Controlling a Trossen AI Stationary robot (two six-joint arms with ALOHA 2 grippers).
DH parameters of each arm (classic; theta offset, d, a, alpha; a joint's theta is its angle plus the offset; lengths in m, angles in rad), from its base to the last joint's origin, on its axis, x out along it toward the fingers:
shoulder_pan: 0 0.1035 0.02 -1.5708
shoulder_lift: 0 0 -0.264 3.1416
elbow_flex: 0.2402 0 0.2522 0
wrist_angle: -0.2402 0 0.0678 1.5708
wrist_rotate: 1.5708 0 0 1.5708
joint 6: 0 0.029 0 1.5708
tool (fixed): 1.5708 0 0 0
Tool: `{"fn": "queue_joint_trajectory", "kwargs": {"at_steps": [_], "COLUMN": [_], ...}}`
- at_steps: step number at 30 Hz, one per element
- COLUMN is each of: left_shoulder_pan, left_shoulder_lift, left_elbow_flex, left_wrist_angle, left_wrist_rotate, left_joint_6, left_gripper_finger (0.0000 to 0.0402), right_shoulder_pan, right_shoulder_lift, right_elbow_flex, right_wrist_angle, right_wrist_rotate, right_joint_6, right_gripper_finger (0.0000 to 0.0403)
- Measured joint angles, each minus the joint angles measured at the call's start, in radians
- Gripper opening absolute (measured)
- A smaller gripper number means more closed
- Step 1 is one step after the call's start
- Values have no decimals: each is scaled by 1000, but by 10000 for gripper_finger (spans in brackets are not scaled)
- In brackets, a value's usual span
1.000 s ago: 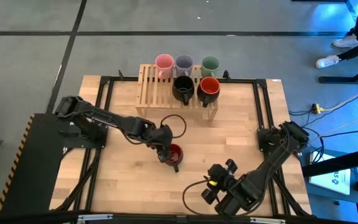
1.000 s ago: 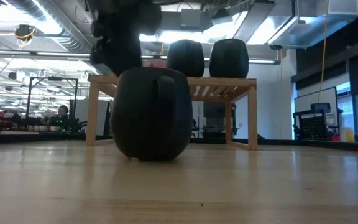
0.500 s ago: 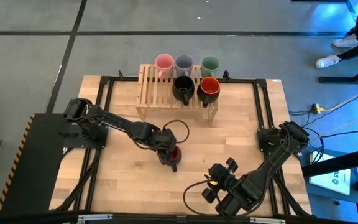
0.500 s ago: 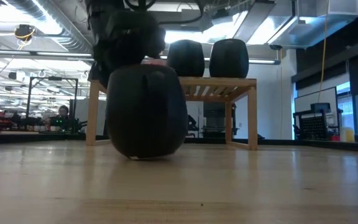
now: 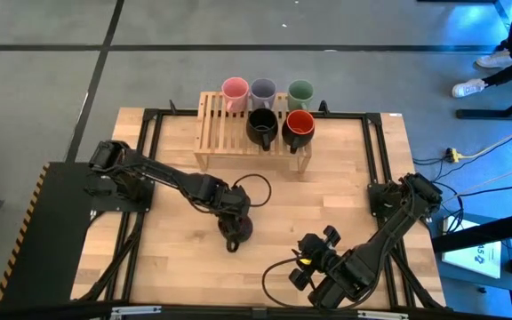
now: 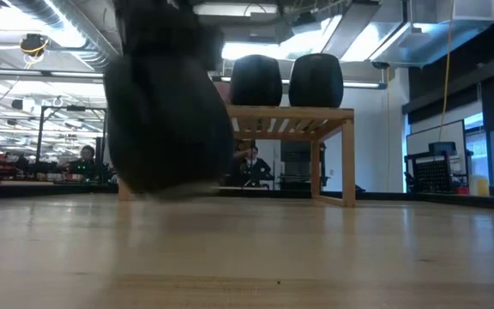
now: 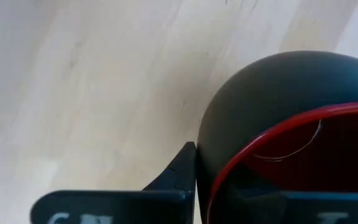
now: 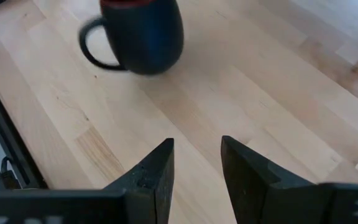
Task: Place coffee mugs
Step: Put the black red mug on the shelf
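Observation:
A dark mug with a red inside (image 5: 237,231) is at the table's middle, under my left gripper (image 5: 232,217), which is shut on it. It also shows in the right wrist view (image 8: 140,34), with its handle (image 8: 92,46) sideways, and blurred in the low view (image 6: 165,112). The pink (image 5: 235,89), lavender-grey (image 5: 263,90), green (image 5: 300,91), black (image 5: 261,125) and orange-red-inside (image 5: 299,125) mugs stand on a wooden rack (image 5: 216,133) at the far middle. My right gripper (image 8: 196,162) is open and empty near the table's front edge, pointing toward the held mug. My left gripper holds the mug at its red rim (image 7: 229,177), coming from above. One finger (image 7: 178,171) lies against the outside of the wall; the other reaches inside the mug. The mug hangs below the fingers, its bottom clear of the table in the low view.
The rack's legs (image 6: 347,159) stand on the table's far half; two dark mugs (image 6: 286,80) show on top of it in the low view. A black cable loop (image 5: 256,182) lies by the left gripper. Bare wood lies between the two grippers.
My left gripper has shut on the red-inside mug. The mug stood on the table a second ago and is now lifted clear. Its red inside no longer shows in the high view.

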State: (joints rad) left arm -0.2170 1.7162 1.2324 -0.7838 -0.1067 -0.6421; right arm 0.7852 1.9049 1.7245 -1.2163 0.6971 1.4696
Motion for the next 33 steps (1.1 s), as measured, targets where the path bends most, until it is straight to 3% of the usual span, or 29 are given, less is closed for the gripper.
{"fn": "queue_joint_trajectory", "kwargs": {"at_steps": [7, 14, 20, 26, 33], "left_shoulder_pan": [-36, -13, 108, 295, 503], "left_shoulder_lift": [-88, -126, -128, -124, -96], "left_elbow_flex": [267, 581, 705, 710, 710], "left_wrist_angle": [-353, -671, -746, -746, -664], "left_wrist_rotate": [-96, -333, -444, -428, -285], "left_joint_6": [81, 173, 316, 481, 634], "left_gripper_finger": [14, 14, 14, 14, 14], "right_shoulder_pan": [0, 0, 0, 0, 0], "right_shoulder_lift": [0, 0, 0, 0, 2], "right_elbow_flex": [0, 0, 0, 0, 0], "right_wrist_angle": [3, 10, 17, 19, 18], "right_wrist_rotate": [9, 18, 18, 18, 18], "right_joint_6": [0, -1, -1, 44, 83], "right_gripper_finger": [117, 117, 117, 117, 117]}}
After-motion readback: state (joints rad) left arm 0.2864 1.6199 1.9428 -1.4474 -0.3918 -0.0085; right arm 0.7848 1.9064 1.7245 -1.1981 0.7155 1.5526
